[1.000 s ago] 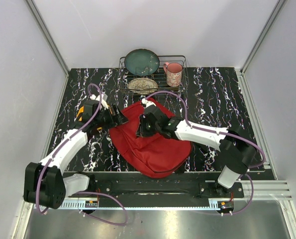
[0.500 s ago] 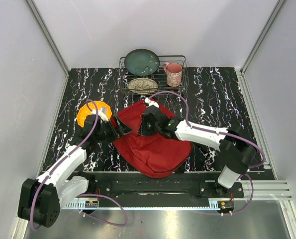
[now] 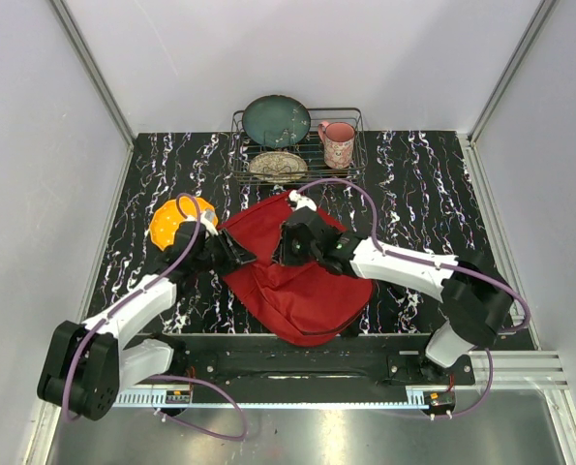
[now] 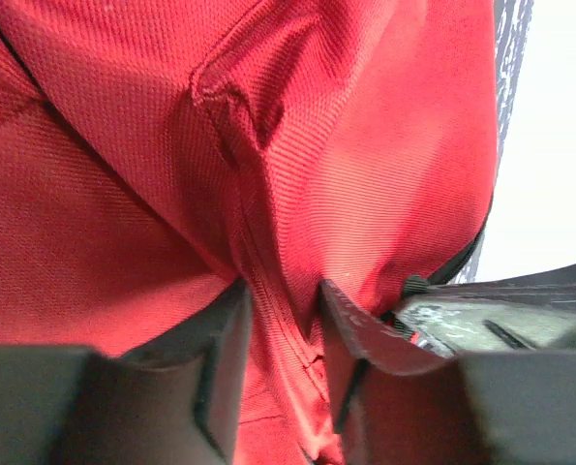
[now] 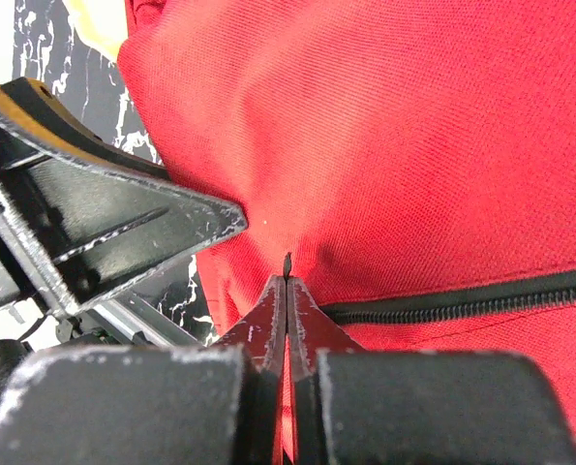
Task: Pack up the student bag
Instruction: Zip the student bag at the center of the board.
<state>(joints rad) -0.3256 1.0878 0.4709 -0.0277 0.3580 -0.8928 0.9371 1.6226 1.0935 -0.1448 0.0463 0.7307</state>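
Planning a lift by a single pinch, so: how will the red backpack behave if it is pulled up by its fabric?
Probably floppy: the student bag lies flat and creased, and a fold bunches between the fingers of the left tool. It will likely sag and drape rather than hold its shape. The woven cloth looks grippy, so slipping seems unlikely.

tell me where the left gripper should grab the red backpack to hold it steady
Pinch the raised seam fold on the left edge of the red backpack, coming in low from the left. The fabric lies slack on the table, so only a standing ridge gives the fingers purchase. That ridge runs right between the fingers of the left gripper.
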